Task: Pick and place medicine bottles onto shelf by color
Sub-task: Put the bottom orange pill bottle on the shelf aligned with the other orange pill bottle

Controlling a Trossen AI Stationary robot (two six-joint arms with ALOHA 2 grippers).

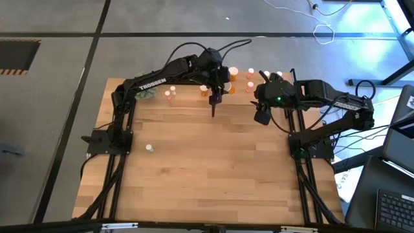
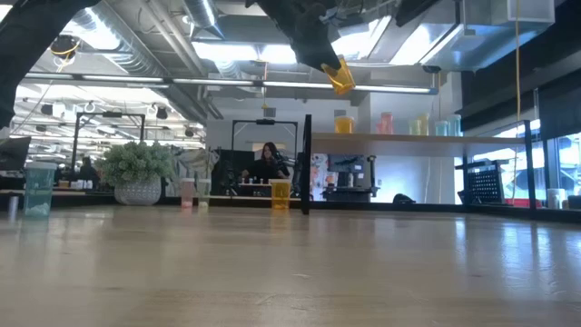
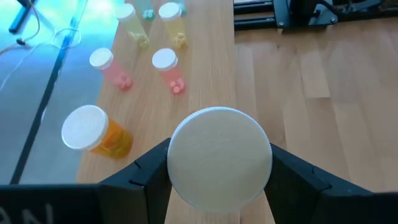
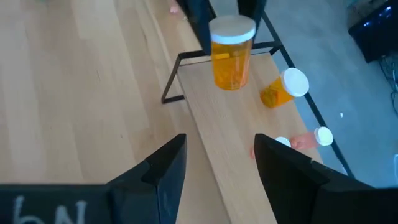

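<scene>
Left claw (image 3: 217, 180) is clamped on an orange bottle (image 4: 232, 53), one finger on each side of the white cap, and holds it up over the near end of the shelf (image 4: 214, 124). In the low view the bottle hangs tilted, well above shelf level, so it's not placed yet.

Right claw (image 4: 214, 165) has its jaws apart with nothing between them. It hovers over the shelf edge, facing the held bottle.

Handling, my read: rigid plastic, light, smooth round wall that can spin or slip in a flat pinch. The grip on the cap looks right. The broad cap makes it top-heavy, so set it down square. The small bottles are lighter and likely tip easily.

Count on the shelf from the left wrist view:
- 1 orange bottle (image 3: 96, 132), besides the held one
- 2 pink bottles (image 3: 168, 70)
- 2 yellow bottles (image 3: 173, 22)
- possibly a pale green one beyond those, too cut off to tell

On the worktop (image 1: 213, 168):
- 1 small pink and 1 small pale yellow bottle near the far edge
- 1 orange, partly under the left arm
- 1 small pale-capped bottle (image 1: 149, 148) alone, well apart from the rest
- 1 green plant ball (image 1: 143, 94)
</scene>
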